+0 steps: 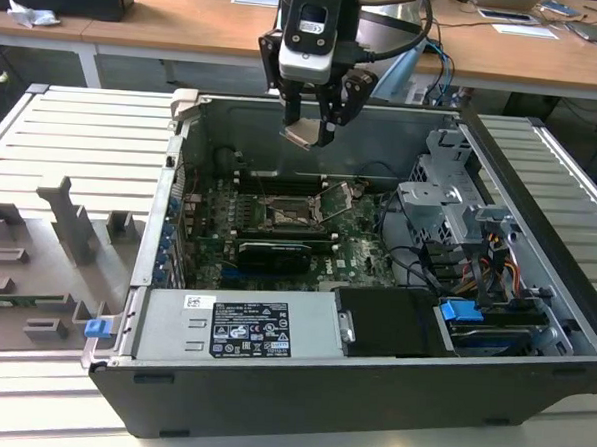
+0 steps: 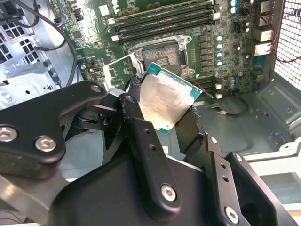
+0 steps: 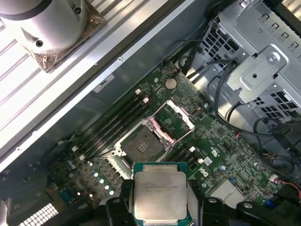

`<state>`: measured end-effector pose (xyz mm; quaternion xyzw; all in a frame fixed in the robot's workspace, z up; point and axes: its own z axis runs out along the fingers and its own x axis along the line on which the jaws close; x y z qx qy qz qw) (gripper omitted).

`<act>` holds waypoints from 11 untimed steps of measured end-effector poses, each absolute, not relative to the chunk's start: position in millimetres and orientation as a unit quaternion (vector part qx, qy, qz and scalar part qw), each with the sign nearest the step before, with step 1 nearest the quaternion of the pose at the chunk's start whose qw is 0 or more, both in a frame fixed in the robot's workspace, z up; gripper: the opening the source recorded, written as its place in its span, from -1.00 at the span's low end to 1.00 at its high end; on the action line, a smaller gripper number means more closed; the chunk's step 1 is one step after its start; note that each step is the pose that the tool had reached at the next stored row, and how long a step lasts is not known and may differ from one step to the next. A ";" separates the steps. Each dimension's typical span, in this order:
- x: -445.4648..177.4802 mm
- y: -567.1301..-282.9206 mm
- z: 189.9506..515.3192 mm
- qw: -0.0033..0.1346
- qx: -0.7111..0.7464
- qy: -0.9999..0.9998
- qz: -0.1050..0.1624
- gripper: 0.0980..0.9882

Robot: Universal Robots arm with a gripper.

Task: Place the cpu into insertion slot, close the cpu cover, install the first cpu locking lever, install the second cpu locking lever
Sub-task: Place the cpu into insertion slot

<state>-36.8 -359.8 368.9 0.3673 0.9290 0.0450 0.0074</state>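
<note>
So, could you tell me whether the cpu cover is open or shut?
Open. The cpu cover is swung back beside the bare insertion slot; the gripper holds the cpu clear of it.

Your gripper [image 2: 164, 110] has its black jaws clamped on opposite edges of the cpu [image 2: 164, 99], which is tilted with a pale face toward the camera. It hangs over the motherboard [image 2: 89, 35], apart from the bare insertion slot [image 2: 162, 59]. The cpu cover [image 2: 115, 70] is flipped open beside the slot.
</note>
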 end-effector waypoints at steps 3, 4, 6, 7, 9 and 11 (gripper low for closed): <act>-36.8 -359.8 368.9 0.008 0.375 0.926 0.045 0.00; -36.8 -359.8 368.8 0.008 0.378 0.925 0.045 0.00; -36.8 -359.8 368.8 0.008 0.381 0.923 0.045 0.00; -36.8 -359.8 368.6 0.008 0.384 0.922 0.045 0.00; -36.8 -359.8 368.2 0.009 0.391 0.919 0.044 0.00; -36.8 -359.8 367.9 0.009 0.398 0.916 0.044 0.00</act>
